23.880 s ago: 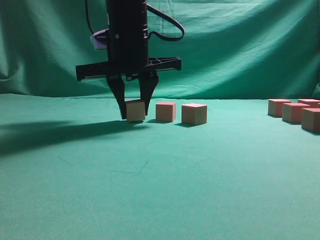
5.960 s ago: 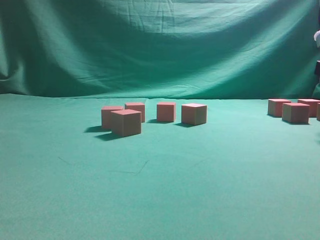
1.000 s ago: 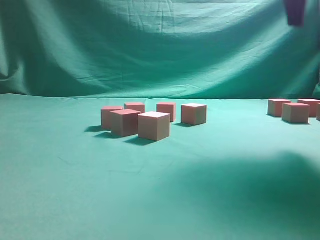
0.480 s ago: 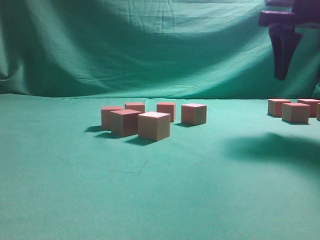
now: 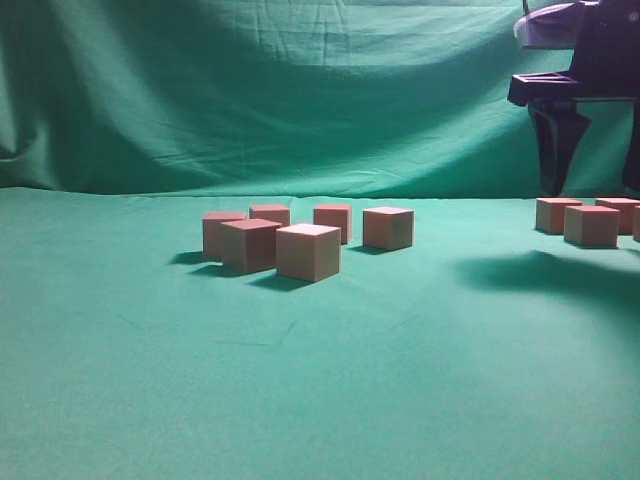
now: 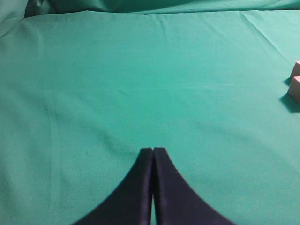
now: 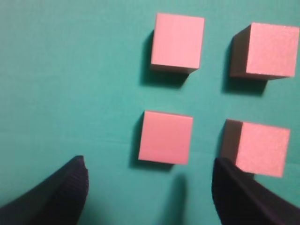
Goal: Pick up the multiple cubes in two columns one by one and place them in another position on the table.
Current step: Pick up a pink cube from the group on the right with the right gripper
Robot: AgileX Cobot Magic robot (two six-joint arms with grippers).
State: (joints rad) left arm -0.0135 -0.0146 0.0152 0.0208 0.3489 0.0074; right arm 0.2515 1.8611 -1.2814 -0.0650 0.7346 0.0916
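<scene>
Several pink-topped wooden cubes (image 5: 308, 251) stand in a cluster at the table's middle. More cubes (image 5: 590, 226) stand at the far right. My right gripper (image 5: 592, 186) hangs open and empty just above that right group. In the right wrist view its fingers (image 7: 70, 190) spread wide, and the gripper (image 7: 150, 165) is just in front of the near-left cube (image 7: 165, 137) of a two-by-two block. The block's far-left cube (image 7: 178, 42) and two right cubes (image 7: 260, 147) lie beyond. My left gripper (image 6: 153, 151) is shut and empty over bare cloth, out of the exterior view.
Green cloth (image 5: 320, 380) covers the table and hangs as a backdrop. Two cubes (image 6: 296, 86) show at the right edge of the left wrist view. The right arm's shadow (image 5: 545, 275) lies on the cloth in front of the right group.
My right gripper has come down at the far right, from the top edge to just above the right group of cubes. The cubes have not moved in the last second.
</scene>
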